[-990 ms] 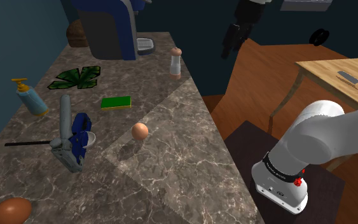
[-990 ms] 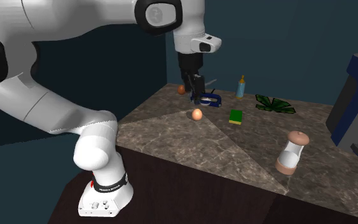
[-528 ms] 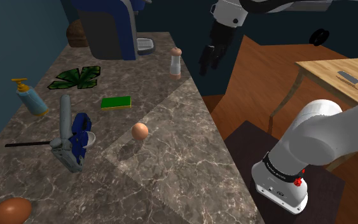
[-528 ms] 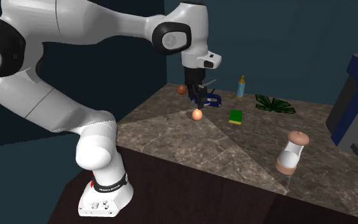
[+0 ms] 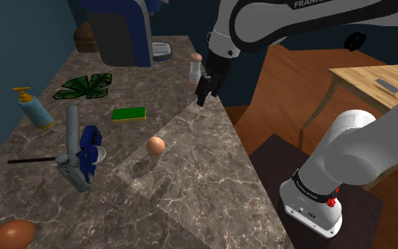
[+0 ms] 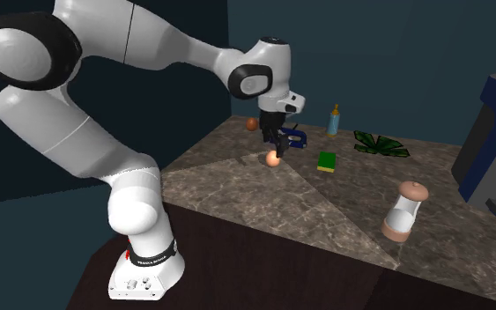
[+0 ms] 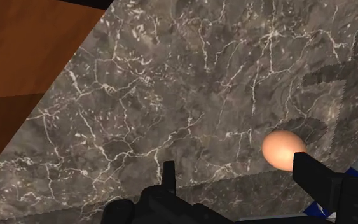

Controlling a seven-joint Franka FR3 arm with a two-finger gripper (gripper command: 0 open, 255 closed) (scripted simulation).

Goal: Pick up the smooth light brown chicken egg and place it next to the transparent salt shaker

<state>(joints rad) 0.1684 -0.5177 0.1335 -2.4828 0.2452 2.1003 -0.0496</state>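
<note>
**A:** Wrist view first: how do the fingers (image 7: 317, 181) stand?

**B:** Wide apart, the 2 of them, with only bare marbled tabletop (image 7: 171, 95) between them. The gripper (image 7: 234, 167) holds nothing. I judge it is spread like this so that it can come down around the egg.

**A:** And where is the egg?

**B:** The light brown egg (image 7: 284, 149) lies on the tabletop just beside the tip of 1 finger, not between the pair. So the gripper sits a little to one side of it, and the next move calls for a small sideways correction before any descent.

**A:** How close is it?

**B:** In the second exterior view the gripper hangs just above the egg, pointing down and apart from it. I read this as the approach, with the grasp not yet made.

**A:** And the goal?

**B:** The salt shaker (image 5: 195, 69) has a clear body with a pale brownish cap and base. It stands upright toward the far end of the tabletop, well apart from the egg. Open stone lies between them, and a green sponge (image 5: 129, 113) is off to the shoulder view's left.

**A:** Anything to watch?

**B:** The egg is round and smooth, so a finger that nudges it may set it rolling. A blue tool (image 5: 88, 148) lies near it. A darker brown egg (image 5: 11, 235) sits at the shoulder view's lower left, well apart, and I judge it is not the target.
</note>
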